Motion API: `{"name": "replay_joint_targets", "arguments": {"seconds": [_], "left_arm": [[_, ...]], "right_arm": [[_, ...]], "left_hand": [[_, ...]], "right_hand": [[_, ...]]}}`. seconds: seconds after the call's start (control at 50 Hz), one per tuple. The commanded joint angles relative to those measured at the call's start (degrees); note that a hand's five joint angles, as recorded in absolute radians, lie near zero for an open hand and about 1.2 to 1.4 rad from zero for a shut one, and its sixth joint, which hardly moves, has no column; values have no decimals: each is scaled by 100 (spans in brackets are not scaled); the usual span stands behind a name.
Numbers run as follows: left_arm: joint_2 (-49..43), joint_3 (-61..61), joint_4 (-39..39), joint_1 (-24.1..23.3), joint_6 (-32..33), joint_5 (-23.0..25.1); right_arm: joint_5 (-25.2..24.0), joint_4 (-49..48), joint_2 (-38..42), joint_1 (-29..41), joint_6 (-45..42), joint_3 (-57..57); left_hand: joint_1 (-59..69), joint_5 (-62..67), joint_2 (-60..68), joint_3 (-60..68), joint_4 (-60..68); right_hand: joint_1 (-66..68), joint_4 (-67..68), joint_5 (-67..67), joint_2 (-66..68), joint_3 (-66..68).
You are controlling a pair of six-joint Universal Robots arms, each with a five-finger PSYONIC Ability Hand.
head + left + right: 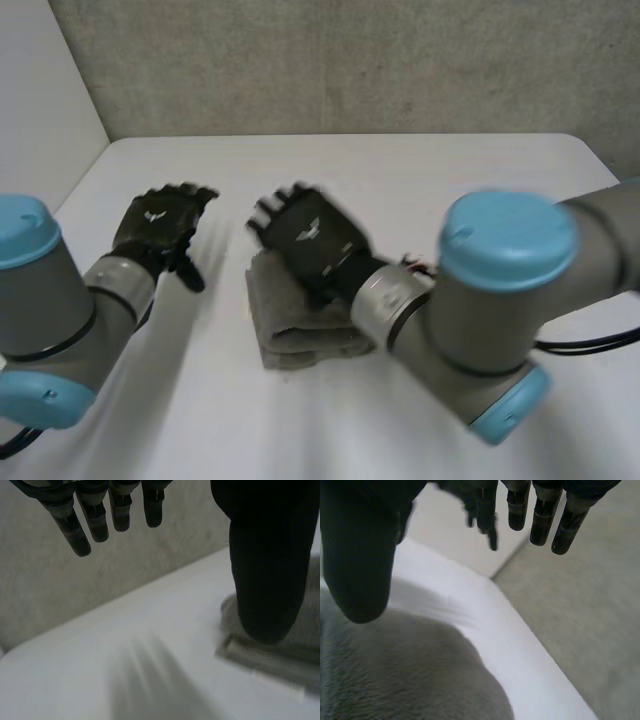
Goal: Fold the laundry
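Where white table (pixel 420 170) meets grey wall (pixel 350 60), folded grey towel (pixel 295 335)

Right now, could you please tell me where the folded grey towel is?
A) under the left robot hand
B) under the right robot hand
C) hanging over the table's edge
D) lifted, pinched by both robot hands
B: the folded grey towel lies mid-table on the white table beneath the open right robot hand, while the open left robot hand is over bare table beside it.
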Motion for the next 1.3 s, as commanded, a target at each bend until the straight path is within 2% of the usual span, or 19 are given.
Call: {"name": "replay_joint_targets", "arguments": {"seconds": [0.02, 0.1, 0.24, 0.28, 0.44, 0.52, 0.62, 0.72, 0.76, 0.78, 0.82, 0.84, 0.88, 0.9, 0.92, 0.98, 1.04, 1.14, 1.3], "left_arm": [[-275, 917, -263, -687, -673, -17], [-810, 1427, -622, -1012, -1114, -26], [-1594, 1807, -1116, -1066, -1168, -149], [-1944, 1877, -1186, -1057, -1150, -402], [-2157, 1702, -1221, -1039, -1132, -597], [-2069, 1578, -1222, -1048, -1124, -597], [-1700, 1508, -1222, -1092, -1106, -597], [-1146, 1578, -1327, -1171, -939, -606], [-569, 1657, -1458, -1137, -782, -623], [-566, 1657, -1459, -1136, -781, -623], [11, 1850, -1573, -1049, -667, -632], [14, 1851, -1573, -1048, -667, -632], [286, 1983, -1661, -952, -658, -632], [565, 2096, -1809, -821, -658, -623], [820, 2210, -2002, -672, -667, -623], [1225, 2421, -2467, -486, -737, -615], [1376, 2457, -2681, -459, -763, -553], [1666, 2440, -2918, -407, -886, -158], [1667, 2352, -2918, -372, -1167, -149]], "right_arm": [[-12, 809, -328, -768, 1782, -126], [49, 1496, 127, -892, 1870, -574], [31, 1911, 823, -971, 1897, -1076], [40, 1911, 1182, -971, 1836, -1277], [31, 1955, 1930, -954, 1687, -1647], [57, 1955, 1948, -954, 1519, -1674], [49, 1963, 1553, -954, 1466, -1674], [83, 1867, 317, -971, 1536, -1525], [223, 1806, 27, -980, 1545, -1498], [224, 1805, 24, -980, 1545, -1498], [827, 1656, -501, -1137, 1580, -1481], [831, 1656, -504, -1138, 1581, -1480], [1513, 1586, -976, -1400, 1598, -1472], [1516, 1585, -978, -1402, 1598, -1472], [1769, 1611, -1196, -1515, 1590, -1472], [2034, 1725, -1531, -1691, 1555, -1402], [2061, 1910, -1751, -1753, 1563, -1244], [2061, 2007, -1945, -1771, 1554, -1059], [2009, 2007, -2042, -1753, 1554, -822]], "left_hand": [[126, -23, 114, 116, 113], [143, -6, 131, 133, 130], [143, -6, 131, 133, 130], [126, -23, 115, 116, 113], [93, -57, 81, 82, 80], [93, -57, 81, 82, 80], [93, -57, 81, 82, 80], [59, -90, 47, 49, 46], [43, -107, 31, 32, 29], [42, -107, 30, 32, 29], [9, -141, -3, -2, -4], [9, -141, -3, -2, -5], [-8, -158, -20, -19, -21], [-8, -158, -20, -19, -21], [-8, -158, -20, -19, -21], [-8, -157, -20, -18, -21], [-25, -174, -37, -35, -38], [-25, -174, -37, -35, -38], [-25, -174, -37, -35, -38]], "right_hand": [[-198, -323, -329, -296, -196], [-198, -323, -329, -296, -196], [-198, -323, -329, -296, -196], [-198, -323, -329, -296, -196], [-198, -323, -329, -296, -196], [-198, -323, -329, -296, -196], [-198, -323, -329, -296, -196], [-198, -323, -329, -296, -196], [-198, -323, -329, -296, -196], [-198, -323, -329, -296, -196], [-198, -323, -329, -296, -196], [-198, -323, -329, -296, -196], [-198, -323, -329, -296, -196], [-198, -323, -329, -296, -196], [-198, -323, -329, -296, -196], [-198, -323, -329, -296, -196], [-198, -323, -329, -296, -196], [-198, -323, -329, -296, -196], [-198, -323, -329, -296, -196]]}}
